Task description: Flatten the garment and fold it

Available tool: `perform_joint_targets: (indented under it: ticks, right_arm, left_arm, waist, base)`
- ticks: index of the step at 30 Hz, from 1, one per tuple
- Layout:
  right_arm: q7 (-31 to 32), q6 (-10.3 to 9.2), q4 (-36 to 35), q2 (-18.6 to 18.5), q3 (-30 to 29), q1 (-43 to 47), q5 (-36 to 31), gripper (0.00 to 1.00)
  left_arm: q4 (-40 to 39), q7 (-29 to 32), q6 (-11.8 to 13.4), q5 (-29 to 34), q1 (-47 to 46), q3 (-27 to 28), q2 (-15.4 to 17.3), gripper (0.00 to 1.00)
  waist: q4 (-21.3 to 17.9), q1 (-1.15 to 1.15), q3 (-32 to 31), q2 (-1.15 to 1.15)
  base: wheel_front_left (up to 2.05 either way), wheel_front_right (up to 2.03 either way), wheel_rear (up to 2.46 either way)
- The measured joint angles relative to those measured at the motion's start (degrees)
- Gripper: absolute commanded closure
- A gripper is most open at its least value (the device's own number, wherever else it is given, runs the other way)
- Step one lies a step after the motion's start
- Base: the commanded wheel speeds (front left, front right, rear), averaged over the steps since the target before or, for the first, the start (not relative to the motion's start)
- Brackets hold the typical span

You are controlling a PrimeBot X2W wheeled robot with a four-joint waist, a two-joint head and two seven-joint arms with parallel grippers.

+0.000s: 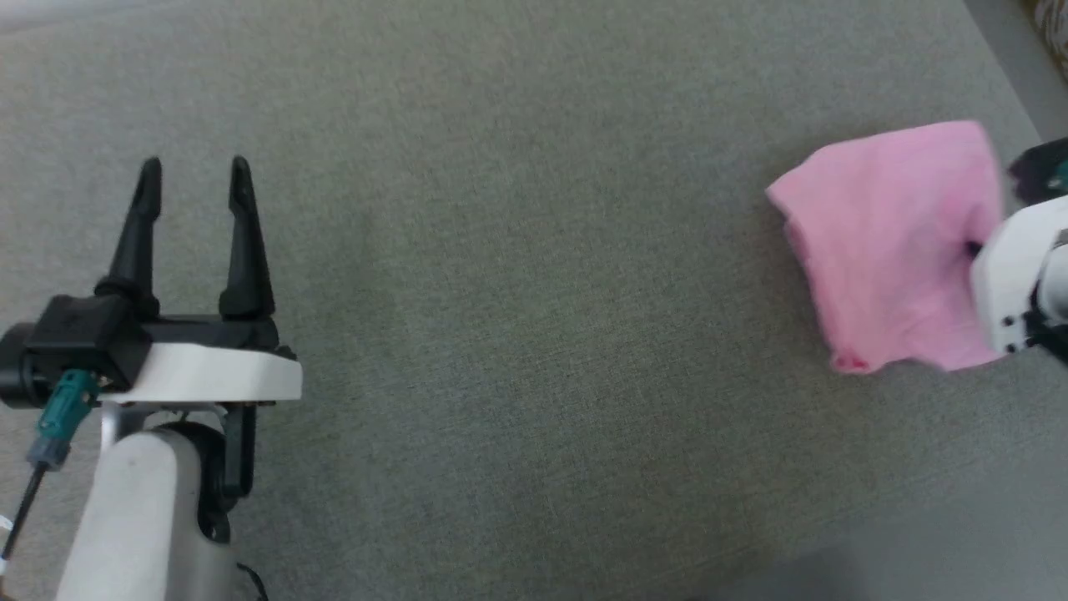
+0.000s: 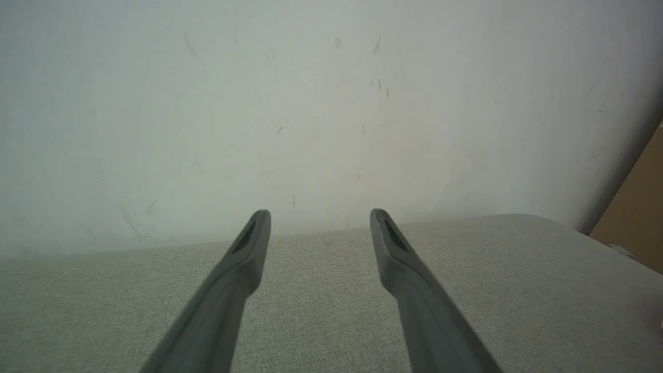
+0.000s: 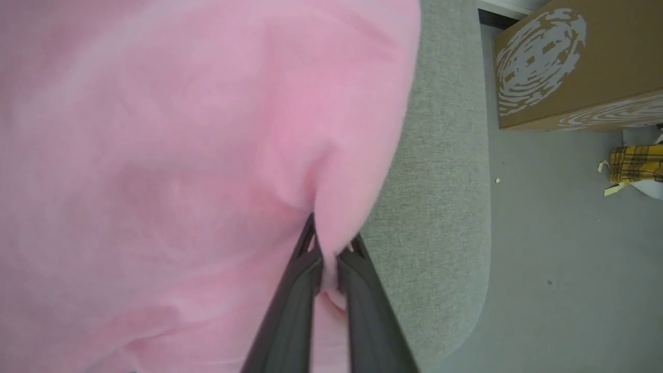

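Grey upholstery (image 1: 534,334) carries the garment (image 1: 884,242), askew and roughly square, long axis unclear.

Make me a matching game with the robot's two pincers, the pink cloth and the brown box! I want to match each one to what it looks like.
Things:
1. left pincer
2. right pincer
3. garment
4. cardboard box

What it looks like:
A. brown with white swirls
B. wide open, holding nothing
C. pink and soft
D. pinched shut on the cloth

Right pairs: 1-B, 2-D, 3-C, 4-A
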Motion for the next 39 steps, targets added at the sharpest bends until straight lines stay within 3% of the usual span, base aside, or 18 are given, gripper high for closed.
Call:
perform_joint_targets:
  ticks: [8, 13, 14, 15, 16, 22, 27, 39]
  right_arm:
    - [-4.8, 0.00, 10.4, -4.2, -5.6, -5.5, -3.5, 1.00]
    - [-8.6, 0.00, 15.9, -4.8, -10.2, -8.3, -5.1, 0.98]
    - [-9.2, 0.00, 17.0, -4.8, -11.0, -8.8, -5.7, 0.71]
    - [-9.9, 0.00, 18.0, -4.8, -11.7, -9.2, -6.2, 0.11]
    - [-10.9, 0.00, 18.7, -4.7, -12.2, -9.6, -6.7, 0.00]
    - [-15.7, 0.00, 21.8, -3.6, -14.6, -11.5, -8.4, 0.00]
    - [-21.9, -0.01, 19.7, -3.0, -14.9, -12.0, -7.1, 0.00]
    - [-30.0, -0.01, -6.2, -0.7, -9.9, -10.0, 2.0, 0.00]
  left_arm:
    - [-4.3, 3.4, 1.0, 1.2, -0.7, 0.2, 2.4, 0.00]
    - [-6.6, 4.6, 1.5, 1.6, -0.7, 0.3, 3.0, 0.00]
    - [-7.0, 4.9, 1.5, 1.7, -0.7, 0.3, 3.2, 0.00]
    - [-7.2, 5.1, 1.5, 2.0, -0.7, 0.3, 3.4, 0.00]
    - [-7.4, 5.1, 1.5, 2.0, -0.7, 0.3, 3.5, 0.00]
    - [-7.6, 5.5, 1.9, 2.0, -0.7, 0.4, 3.9, 0.00]
    - [-5.3, 3.9, 1.9, 1.7, 0.1, 0.4, 3.5, 0.00]
    - [2.0, -1.2, 1.4, -2.8, 5.8, 0.6, 0.4, 0.00]
  waist:
    - [-0.5, 0.00, 6.3, 0.00]
    - [0.0, -0.01, 8.9, 0.00]
    - [0.1, -0.01, 9.2, 0.00]
    - [0.2, -0.01, 9.5, 0.00]
    - [0.3, -0.01, 9.7, 0.00]
    - [0.5, -0.02, 9.3, 0.00]
    - [0.6, -0.02, 6.7, 0.00]
    - [2.3, -0.03, -4.9, 0.00]
  base:
    - [0.00, 0.00, 0.00]
    - [0.00, 0.00, 0.00]
    - [0.00, 0.00, 0.00]
    - [0.00, 0.00, 0.00]
    - [0.00, 0.00, 0.00]
    - [0.00, 0.00, 0.00]
    - [0.00, 0.00, 0.00]
    - [0.00, 0.00, 0.00]
